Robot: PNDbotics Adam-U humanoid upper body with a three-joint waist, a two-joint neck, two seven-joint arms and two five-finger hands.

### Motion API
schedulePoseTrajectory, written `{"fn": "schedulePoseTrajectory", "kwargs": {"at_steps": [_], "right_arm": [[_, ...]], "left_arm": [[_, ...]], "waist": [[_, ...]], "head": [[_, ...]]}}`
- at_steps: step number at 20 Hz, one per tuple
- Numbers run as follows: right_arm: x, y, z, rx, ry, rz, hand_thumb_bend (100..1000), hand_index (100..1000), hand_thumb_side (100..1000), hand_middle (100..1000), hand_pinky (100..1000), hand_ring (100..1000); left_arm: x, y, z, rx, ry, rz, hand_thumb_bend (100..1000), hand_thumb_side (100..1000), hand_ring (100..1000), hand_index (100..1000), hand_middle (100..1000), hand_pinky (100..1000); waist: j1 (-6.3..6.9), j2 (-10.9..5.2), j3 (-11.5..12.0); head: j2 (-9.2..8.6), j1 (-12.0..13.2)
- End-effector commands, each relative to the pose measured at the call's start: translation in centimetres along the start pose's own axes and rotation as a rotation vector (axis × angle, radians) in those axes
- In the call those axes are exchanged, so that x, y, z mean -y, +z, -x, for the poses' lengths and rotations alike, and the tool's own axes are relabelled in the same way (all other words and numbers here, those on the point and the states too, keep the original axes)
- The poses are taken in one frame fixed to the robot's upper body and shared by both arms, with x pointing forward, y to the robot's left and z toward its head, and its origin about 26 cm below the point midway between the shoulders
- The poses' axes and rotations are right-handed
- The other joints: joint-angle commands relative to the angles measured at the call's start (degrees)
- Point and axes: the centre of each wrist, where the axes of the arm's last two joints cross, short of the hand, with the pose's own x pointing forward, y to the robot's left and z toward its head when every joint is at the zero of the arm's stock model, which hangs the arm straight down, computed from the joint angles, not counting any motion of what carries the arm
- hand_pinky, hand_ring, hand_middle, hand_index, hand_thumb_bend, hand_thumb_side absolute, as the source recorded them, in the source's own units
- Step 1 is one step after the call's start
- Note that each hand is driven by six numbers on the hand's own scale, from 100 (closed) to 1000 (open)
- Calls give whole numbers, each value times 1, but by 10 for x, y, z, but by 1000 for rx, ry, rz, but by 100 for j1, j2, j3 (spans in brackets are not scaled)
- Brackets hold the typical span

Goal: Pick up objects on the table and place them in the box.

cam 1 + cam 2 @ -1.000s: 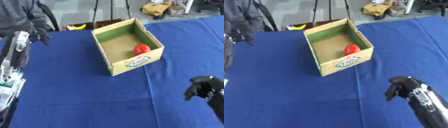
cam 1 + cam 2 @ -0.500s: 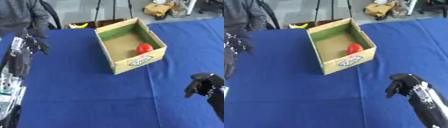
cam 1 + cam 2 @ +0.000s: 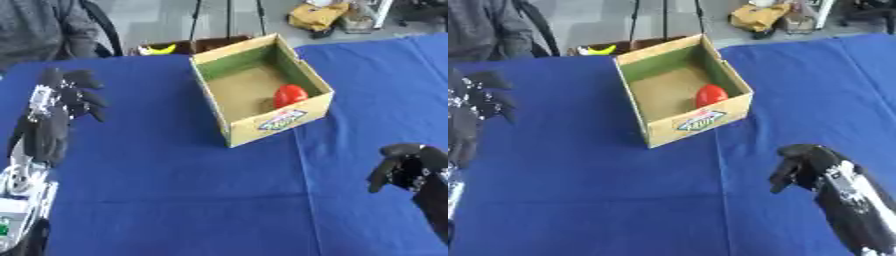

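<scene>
An open cardboard box (image 3: 273, 122) with a green inner lining stands on the blue table (image 3: 166, 180), at the middle towards the back. A red rounded object (image 3: 290, 95) lies inside it against the right wall. My left hand (image 3: 63, 100) hangs over the table's left side, well left of the box, fingers spread and relaxed, holding nothing. Low on the right, in front of the box, is my right hand (image 3: 802, 166), with its fingers curled downward and nothing in them. No loose object shows on the cloth.
A person in a grey top (image 3: 39, 30) sits at the far left edge. Behind the table stand a dark crate with a yellow thing (image 3: 162, 49), tripod legs (image 3: 229, 15) and a yellow bag (image 3: 319, 15) on the floor.
My left hand has come slightly rightward and lower over the table. The right hand has barely moved. The whole picture has shifted a little.
</scene>
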Motion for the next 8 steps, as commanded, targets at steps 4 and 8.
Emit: {"fn": "schedulePoseTrajectory", "kwargs": {"at_steps": [4,8], "right_arm": [[2,-1,-7,27,10,-1,100,721,795,506,495,556],[2,-1,-7,27,8,1,100,722,793,507,495,557]], "left_arm": [[0,-3,-6,16,-11,12,289,1000,524,778,603,406],[1,-3,-6,15,-9,16,288,1000,523,777,603,405]], "waist": [[-32,-70,13],[-38,-70,24]], "head": [[20,5],[20,1]]}}
